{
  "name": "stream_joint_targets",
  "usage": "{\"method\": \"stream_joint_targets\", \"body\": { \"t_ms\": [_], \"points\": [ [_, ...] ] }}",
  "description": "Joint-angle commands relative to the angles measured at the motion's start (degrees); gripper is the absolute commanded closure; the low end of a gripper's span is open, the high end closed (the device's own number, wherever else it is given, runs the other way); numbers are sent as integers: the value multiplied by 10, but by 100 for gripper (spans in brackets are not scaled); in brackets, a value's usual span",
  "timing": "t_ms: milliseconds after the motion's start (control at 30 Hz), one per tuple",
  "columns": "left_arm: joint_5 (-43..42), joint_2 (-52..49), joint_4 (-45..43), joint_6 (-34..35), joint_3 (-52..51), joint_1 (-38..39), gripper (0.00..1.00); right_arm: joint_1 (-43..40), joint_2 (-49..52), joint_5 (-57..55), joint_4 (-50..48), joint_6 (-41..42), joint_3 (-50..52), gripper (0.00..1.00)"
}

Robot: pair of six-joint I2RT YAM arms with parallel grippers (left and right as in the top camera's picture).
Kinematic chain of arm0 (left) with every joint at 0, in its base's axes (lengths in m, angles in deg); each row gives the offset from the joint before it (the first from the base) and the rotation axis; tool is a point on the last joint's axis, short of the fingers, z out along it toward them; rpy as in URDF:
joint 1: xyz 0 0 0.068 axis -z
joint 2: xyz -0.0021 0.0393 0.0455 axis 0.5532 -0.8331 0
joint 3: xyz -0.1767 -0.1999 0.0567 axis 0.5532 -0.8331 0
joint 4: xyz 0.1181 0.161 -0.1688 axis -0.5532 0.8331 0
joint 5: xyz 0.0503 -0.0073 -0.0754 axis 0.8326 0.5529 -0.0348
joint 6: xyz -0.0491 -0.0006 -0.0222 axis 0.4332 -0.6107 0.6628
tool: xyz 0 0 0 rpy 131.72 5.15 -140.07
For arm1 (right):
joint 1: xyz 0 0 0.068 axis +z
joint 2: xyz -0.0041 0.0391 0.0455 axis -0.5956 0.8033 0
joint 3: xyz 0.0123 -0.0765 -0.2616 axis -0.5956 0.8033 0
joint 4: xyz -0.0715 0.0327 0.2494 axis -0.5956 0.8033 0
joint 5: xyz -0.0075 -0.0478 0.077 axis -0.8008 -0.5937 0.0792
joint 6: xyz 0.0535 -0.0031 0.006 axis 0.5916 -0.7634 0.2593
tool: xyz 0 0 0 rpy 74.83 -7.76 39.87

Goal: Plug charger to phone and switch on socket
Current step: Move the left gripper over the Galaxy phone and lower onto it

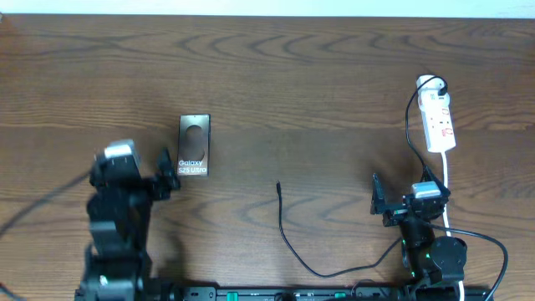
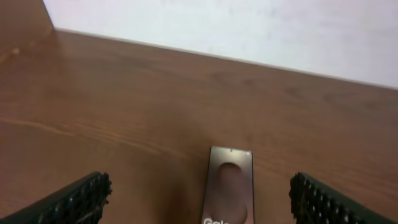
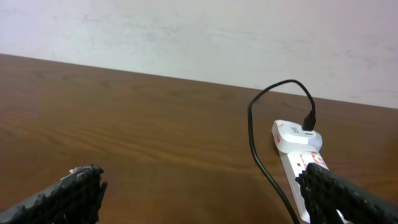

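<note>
Wood counter: left tool and right tool both gape fully open, holding nothing. Socket lies far right, just beyond the right tool; phone lies flat, face up, just ahead of the left tool. Charger trails along the near edge (far end plugged into the socket), plug tip loose mid-counter, apart from the phone.

Overhead looks straight down on the whole table. The 2 wrist cams sit low, facing the far wall: left shares the phone, right the socket.
</note>
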Motion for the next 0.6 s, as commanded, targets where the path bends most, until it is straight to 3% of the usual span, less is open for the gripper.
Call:
{"method": "stream_joint_targets", "body": {
  "t_ms": [0, 233, 367, 567],
  "points": [
    [3, -101, 44, -10, 109, 3, 5, 1, -3, -5, 3, -7, 0, 1],
    [-3, -311, 231, -21, 333, 3, 6, 1, -3, -5, 3, -7, 0, 1],
    [-47, -430, 355, -71, 444, 3, 6, 1, -3, -5, 3, -7, 0, 1],
    [-58, -541, 425, -85, 483, 3, 2, 1, -3, -5, 3, -7, 0, 1]
  ]
}}
